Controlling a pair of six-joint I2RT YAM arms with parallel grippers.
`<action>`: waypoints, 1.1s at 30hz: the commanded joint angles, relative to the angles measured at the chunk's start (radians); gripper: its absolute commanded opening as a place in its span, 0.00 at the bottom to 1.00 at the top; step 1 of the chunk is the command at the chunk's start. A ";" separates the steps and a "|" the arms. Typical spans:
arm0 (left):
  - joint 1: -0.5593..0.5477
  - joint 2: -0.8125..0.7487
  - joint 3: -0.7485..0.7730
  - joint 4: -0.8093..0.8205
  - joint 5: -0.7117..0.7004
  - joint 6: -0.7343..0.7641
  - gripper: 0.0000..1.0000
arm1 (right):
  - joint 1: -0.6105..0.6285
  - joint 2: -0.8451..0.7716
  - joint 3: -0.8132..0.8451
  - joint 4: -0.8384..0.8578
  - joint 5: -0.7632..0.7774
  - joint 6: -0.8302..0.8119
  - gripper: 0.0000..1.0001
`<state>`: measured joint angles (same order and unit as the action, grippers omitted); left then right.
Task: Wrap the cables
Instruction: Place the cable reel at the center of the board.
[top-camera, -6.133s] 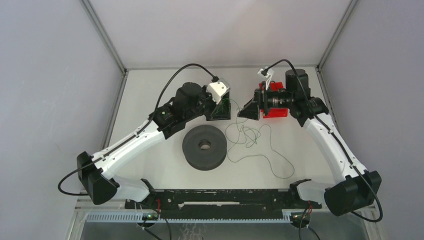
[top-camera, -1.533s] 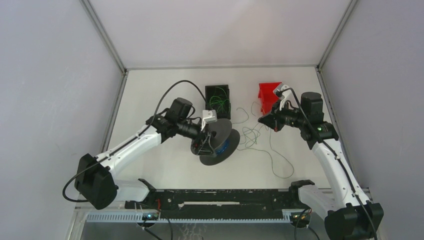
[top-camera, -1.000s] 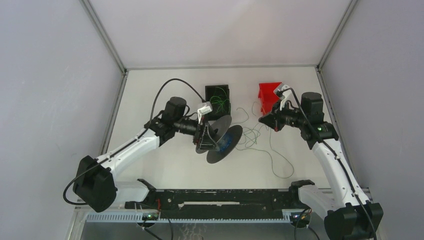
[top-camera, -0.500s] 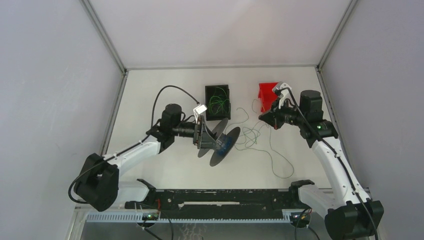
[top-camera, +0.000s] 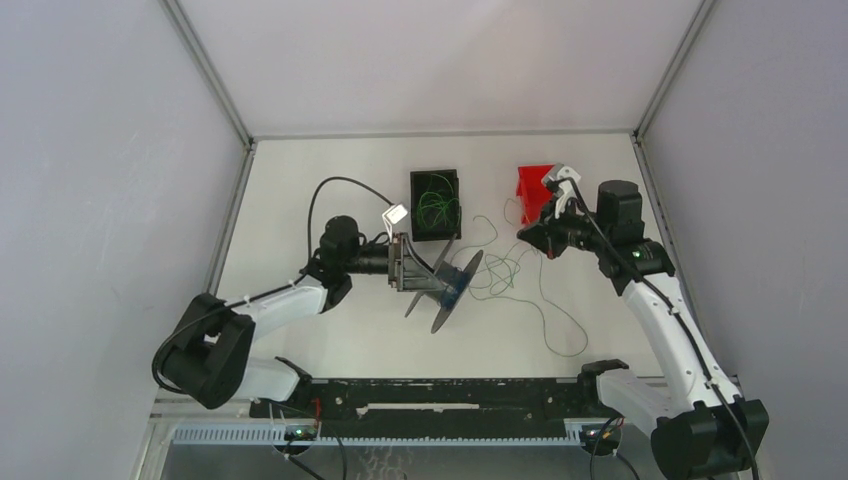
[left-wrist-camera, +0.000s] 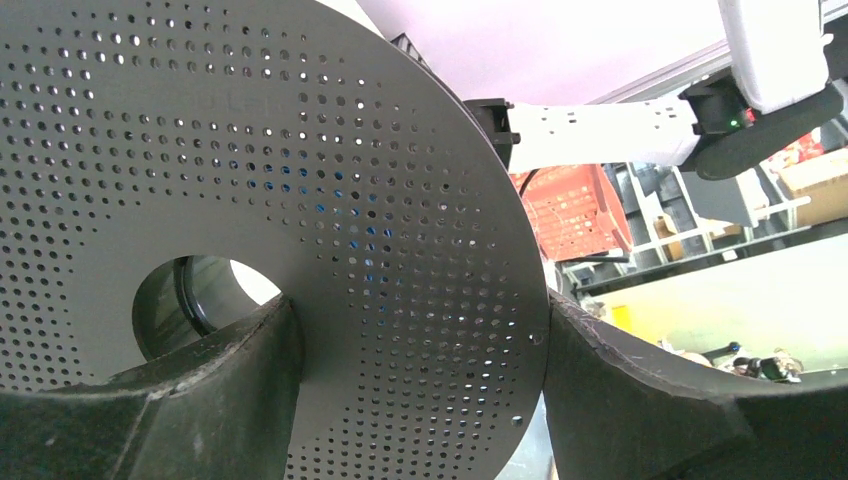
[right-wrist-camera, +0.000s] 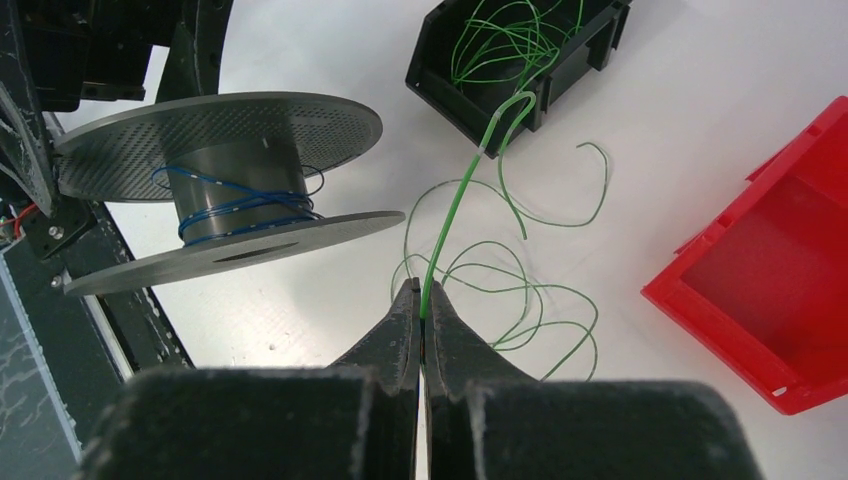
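1. Since the earlier frames, the left arm has lifted the spool (top-camera: 443, 284) off the bench (top-camera: 300, 190) and tipped it onto its side. Its open gap now faces the right arm, which has moved lower and closed its gripper.
2. The left fingers (left-wrist-camera: 200, 400) are spread wide, straddling the lower part of one perforated flange. That looks like a hold on a thin disc only, so the spool could twist or slide out once the cable pulls on it.
3. The right fingers (right-wrist-camera: 400, 335) are pressed together, pinching the green cable (right-wrist-camera: 455, 215) a little behind its hooked tip. The tip is raised above the bench and points toward the black bin (top-camera: 414, 205) at the middle of the far edge. A wire this thin may slip out of the pinch under tension.
4. The rest of the cables (top-camera: 510, 270) lie in crossing loose loops on the bench, between the spool and the right arm. Pulling could tighten them into a knot or snag the strands inside the black bin.
5. The gap between the flanges is narrow, so a poorly aimed tip would hit a flange instead of reaching the hub.
6. The blue wire (right-wrist-camera: 240, 205) on the hub sits loosely and could catch the green one or unwind.
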<state>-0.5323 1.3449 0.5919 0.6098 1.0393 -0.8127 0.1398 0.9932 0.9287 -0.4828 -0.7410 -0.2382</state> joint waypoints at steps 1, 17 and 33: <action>0.020 0.008 -0.027 0.207 -0.002 -0.110 0.28 | 0.033 -0.015 0.030 0.010 0.032 -0.069 0.00; 0.085 0.154 -0.068 0.468 -0.012 -0.327 0.27 | 0.134 0.041 0.097 -0.038 0.121 -0.149 0.00; 0.130 0.232 -0.083 0.466 -0.006 -0.336 0.34 | 0.167 0.058 0.100 -0.045 0.155 -0.172 0.00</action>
<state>-0.4141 1.5734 0.5163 1.0138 1.0241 -1.1557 0.2993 1.0531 0.9867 -0.5442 -0.5983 -0.3878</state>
